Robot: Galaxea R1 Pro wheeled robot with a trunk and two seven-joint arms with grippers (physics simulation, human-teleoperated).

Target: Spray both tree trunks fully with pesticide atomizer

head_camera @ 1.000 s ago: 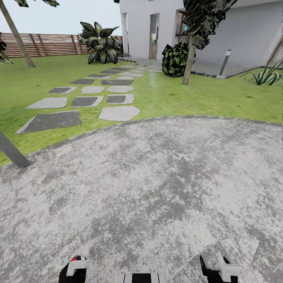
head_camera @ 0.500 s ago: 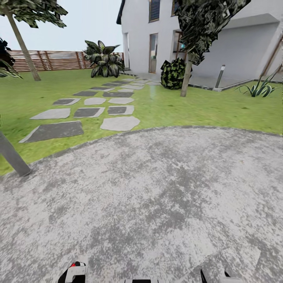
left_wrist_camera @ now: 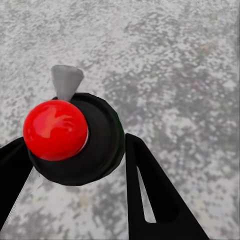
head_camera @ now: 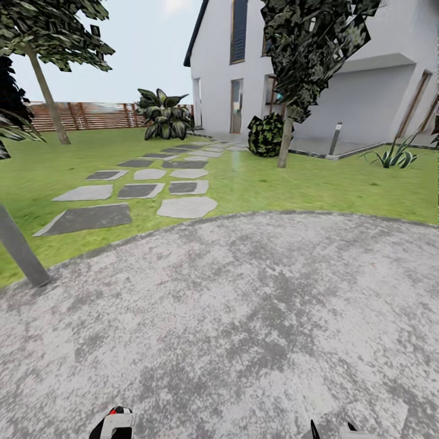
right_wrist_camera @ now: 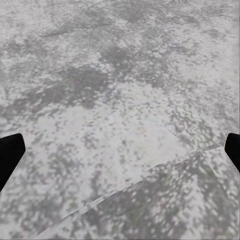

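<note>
The pesticide atomizer (left_wrist_camera: 70,137), a black body with a red round top and a grey nozzle, sits between the two black fingers of my left gripper (left_wrist_camera: 75,145), which is shut on it. In the head view that gripper (head_camera: 116,424) is at the bottom edge with a bit of red on it. My right gripper (right_wrist_camera: 120,150) is open over grey paving, its fingertips far apart with nothing between them; it also peeks in low in the head view (head_camera: 341,430). The green lawn (head_camera: 274,183) lies ahead. The grey-beige tree trunks are in view at left and ahead.
I stand on a round grey paved patch (head_camera: 244,317). Stone slabs (head_camera: 140,190) lead across the grass to a white house (head_camera: 366,91). Thin leaning trunks stand at left (head_camera: 52,110) and ahead (head_camera: 284,143). A slat fence (head_camera: 91,116) runs behind.
The head camera has tilted up: the house, the sky and the canopies show more, and both grippers sit lower at the bottom edge.
</note>
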